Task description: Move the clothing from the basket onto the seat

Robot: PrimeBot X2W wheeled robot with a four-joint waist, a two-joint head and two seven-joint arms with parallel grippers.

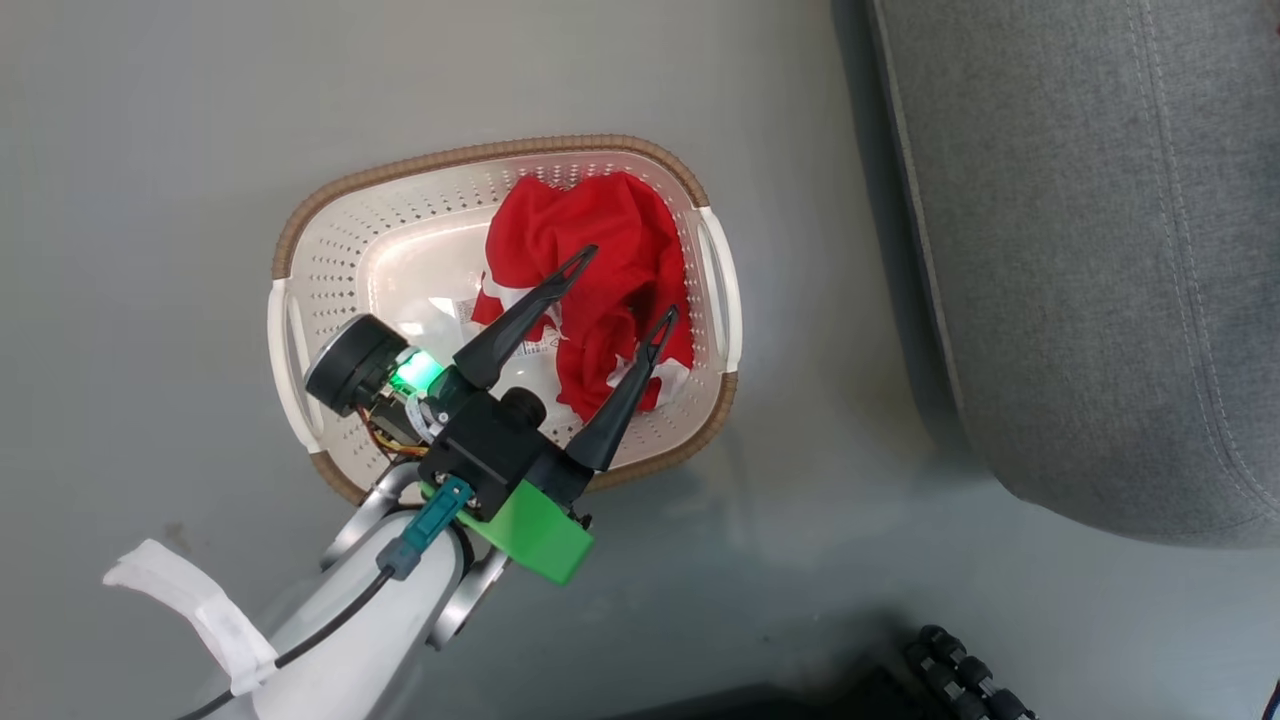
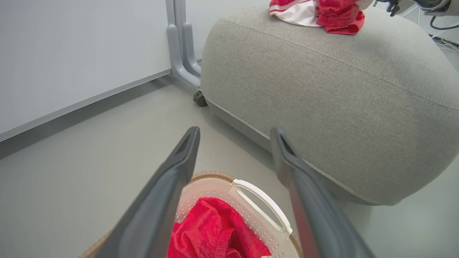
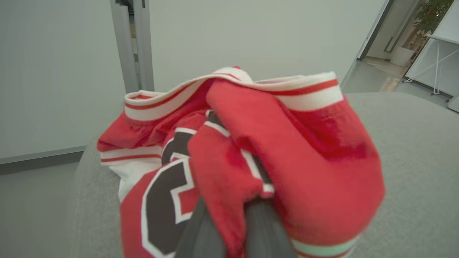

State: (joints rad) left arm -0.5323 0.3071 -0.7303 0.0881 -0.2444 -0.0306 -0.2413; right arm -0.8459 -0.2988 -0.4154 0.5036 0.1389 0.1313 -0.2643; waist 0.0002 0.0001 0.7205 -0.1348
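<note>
The cream basket (image 1: 480, 155) stands on the floor, holding a crumpled red piece of the clothing (image 1: 620, 220) against its right wall. My left gripper (image 1: 630, 281) hovers over it, open, with nothing between the fingers. In the left wrist view the gripper (image 2: 235, 132) points past the basket's white handle (image 2: 261, 204) and the red garment (image 2: 211, 229) toward the grey seat (image 2: 322, 89). On the seat's top lies the red jersey (image 2: 315, 12). My right gripper (image 3: 233, 215) is shut on a fold of that jersey (image 3: 287, 150), over the seat (image 3: 412, 143); fabric hides its fingertips.
The seat (image 1: 1100, 250) fills the right side, a short gap from the basket. A grey post on a caster (image 2: 183, 46) stands by the white wall behind the seat. A black ribbed part (image 1: 960, 680) sits at the lower edge.
</note>
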